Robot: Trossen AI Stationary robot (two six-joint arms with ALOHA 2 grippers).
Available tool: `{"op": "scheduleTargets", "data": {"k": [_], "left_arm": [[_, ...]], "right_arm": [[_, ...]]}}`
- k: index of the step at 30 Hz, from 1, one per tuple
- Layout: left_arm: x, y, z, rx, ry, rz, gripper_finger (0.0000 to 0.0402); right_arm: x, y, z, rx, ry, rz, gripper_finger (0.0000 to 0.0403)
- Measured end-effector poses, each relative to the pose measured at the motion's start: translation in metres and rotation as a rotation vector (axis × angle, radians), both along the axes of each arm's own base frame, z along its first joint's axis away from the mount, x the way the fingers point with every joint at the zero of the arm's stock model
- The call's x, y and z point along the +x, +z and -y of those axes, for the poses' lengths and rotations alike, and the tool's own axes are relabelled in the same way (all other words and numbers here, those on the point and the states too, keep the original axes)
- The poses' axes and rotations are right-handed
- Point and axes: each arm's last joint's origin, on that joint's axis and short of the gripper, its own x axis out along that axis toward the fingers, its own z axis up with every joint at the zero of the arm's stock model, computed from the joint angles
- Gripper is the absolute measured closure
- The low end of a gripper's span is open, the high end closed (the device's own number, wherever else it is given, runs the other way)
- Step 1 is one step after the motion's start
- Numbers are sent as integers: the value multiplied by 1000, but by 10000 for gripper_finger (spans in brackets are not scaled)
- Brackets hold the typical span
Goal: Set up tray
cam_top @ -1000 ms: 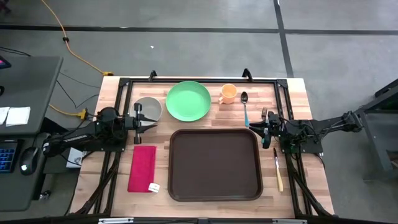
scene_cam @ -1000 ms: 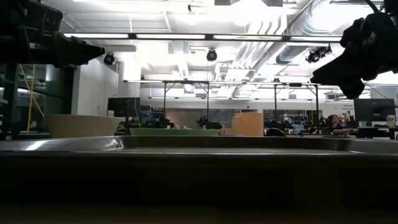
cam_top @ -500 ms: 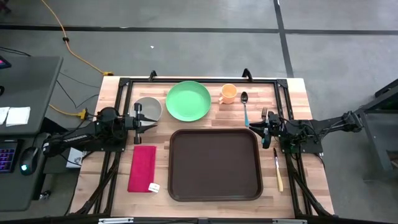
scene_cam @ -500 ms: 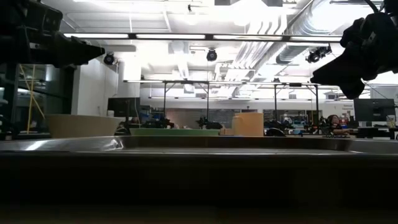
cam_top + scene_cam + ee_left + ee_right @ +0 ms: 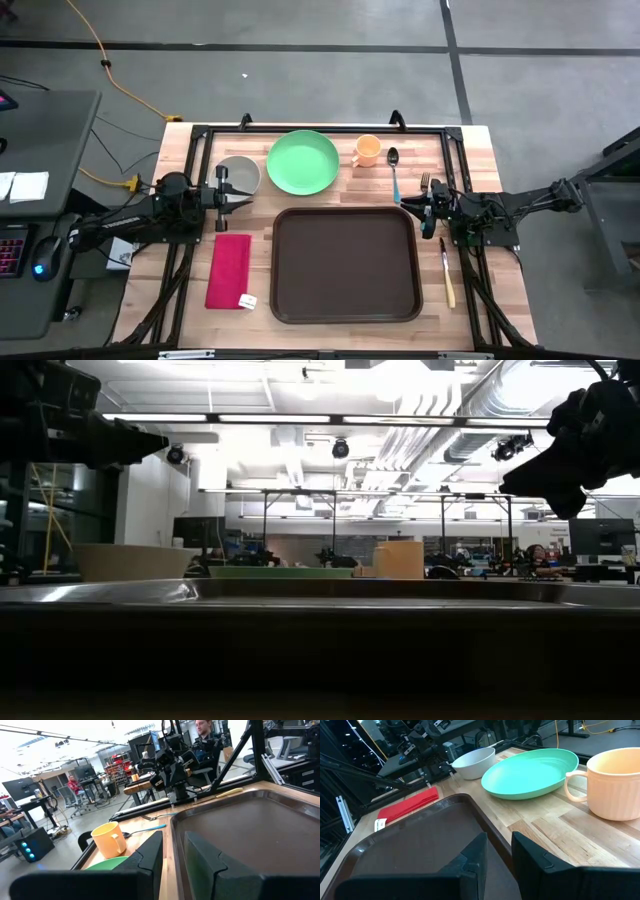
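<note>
Tray (image 5: 347,264) interior hidden behind its near rim in low view.

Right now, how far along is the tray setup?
Barely started. Done: nothing; the tray is bare. In hand: nothing; the left gripper hovers by the bowl, the right gripper by the fork, jaws of both slightly apart and empty. Left: green plate, mug, spoon, bowl, fork, knife and red napkin all still sit on the table outside the tray.
</note>
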Motion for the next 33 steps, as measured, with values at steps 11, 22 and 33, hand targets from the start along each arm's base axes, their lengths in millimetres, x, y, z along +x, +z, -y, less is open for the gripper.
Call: {"op": "scheduleTargets", "data": {"k": [11, 22, 33], "left_arm": [[0, 0, 0, 0, 0, 1, 289], [0, 1, 0, -3, 0, 4, 289], [0, 0, 0, -4, 0, 0, 289]], "right_arm": [[0, 0, 0, 0, 1, 0, 336], [1, 4, 0, 9, 0, 43, 336], [2, 25, 0, 49, -30, 269, 336]]}}
